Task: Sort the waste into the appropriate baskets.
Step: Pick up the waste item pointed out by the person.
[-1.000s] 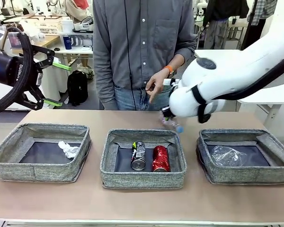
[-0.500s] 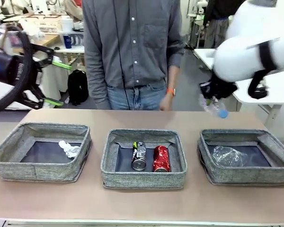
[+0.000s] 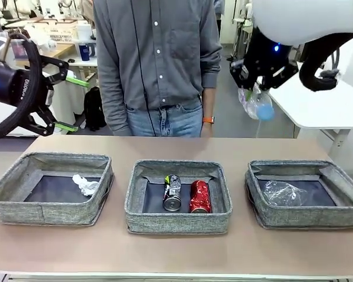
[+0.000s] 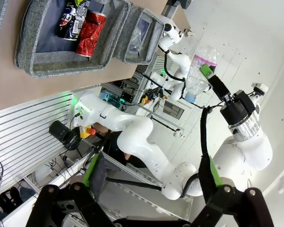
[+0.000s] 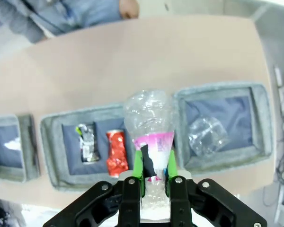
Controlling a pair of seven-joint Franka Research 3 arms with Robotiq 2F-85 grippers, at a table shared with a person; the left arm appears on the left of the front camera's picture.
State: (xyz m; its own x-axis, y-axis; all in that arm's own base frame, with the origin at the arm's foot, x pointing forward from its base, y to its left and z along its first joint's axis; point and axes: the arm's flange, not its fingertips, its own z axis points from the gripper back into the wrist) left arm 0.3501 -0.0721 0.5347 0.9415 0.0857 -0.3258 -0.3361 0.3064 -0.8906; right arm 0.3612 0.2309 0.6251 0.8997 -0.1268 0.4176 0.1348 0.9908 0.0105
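Holding: our right gripper point(image 5: 154, 166) clamps the pink-purple labelled bottle point(image 5: 150, 126) aloft. Our left gripper point(image 3: 63, 104) hangs released. Cans point(image 3: 186, 194) fill our middle basket point(image 3: 177, 222).

Light brown matte table top point(image 3: 176, 258) spanning foreground. Person in grey button-up shirt point(image 3: 159, 53) and blue jeans point(image 3: 165, 122) standing at far edge, orange wristband point(image 3: 208, 120) on one wrist. Behind: black backpack point(image 3: 96, 108) on floor, blue cup point(image 3: 83, 52) on cluttered bench, white side table point(image 3: 317, 111) at right.
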